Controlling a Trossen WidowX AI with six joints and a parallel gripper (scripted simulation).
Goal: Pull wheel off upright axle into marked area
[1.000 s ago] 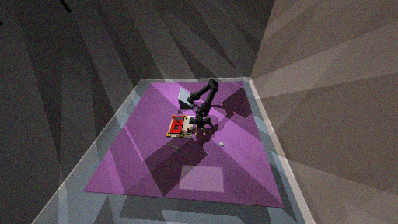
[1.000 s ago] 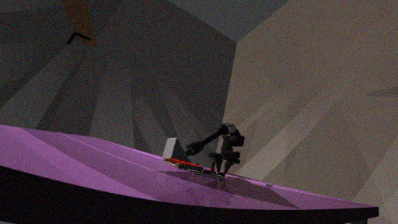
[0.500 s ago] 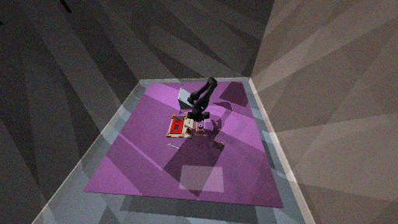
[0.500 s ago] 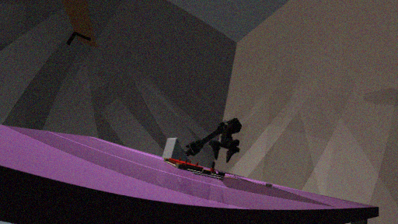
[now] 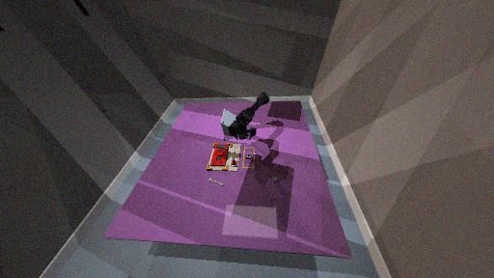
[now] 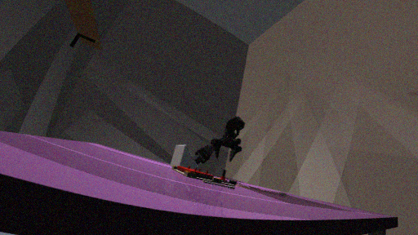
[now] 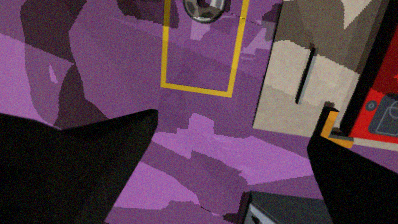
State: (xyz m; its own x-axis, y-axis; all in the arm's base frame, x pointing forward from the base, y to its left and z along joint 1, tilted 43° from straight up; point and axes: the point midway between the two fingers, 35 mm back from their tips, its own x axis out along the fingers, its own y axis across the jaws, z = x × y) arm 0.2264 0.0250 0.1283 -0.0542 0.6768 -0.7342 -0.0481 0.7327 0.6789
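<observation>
Wheel, small, round, grey-rimmed with a dark hub [image 7: 205,9], lies flat on the purple worktop [image 7: 100,65] inside the yellow-outlined rectangle [image 7: 200,90]. Black gripper [image 7: 232,145] fingers spread wide, holding nothing, well apart from it.

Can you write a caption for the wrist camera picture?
Open gripper hangs above the purple mat, the wheel lying inside the yellow marked area.

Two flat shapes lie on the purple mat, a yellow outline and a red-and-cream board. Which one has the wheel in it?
The yellow outline. The wheel lies inside its far end, at the top edge of the wrist view. The red-and-cream board beside it carries a thin upright axle.
</observation>
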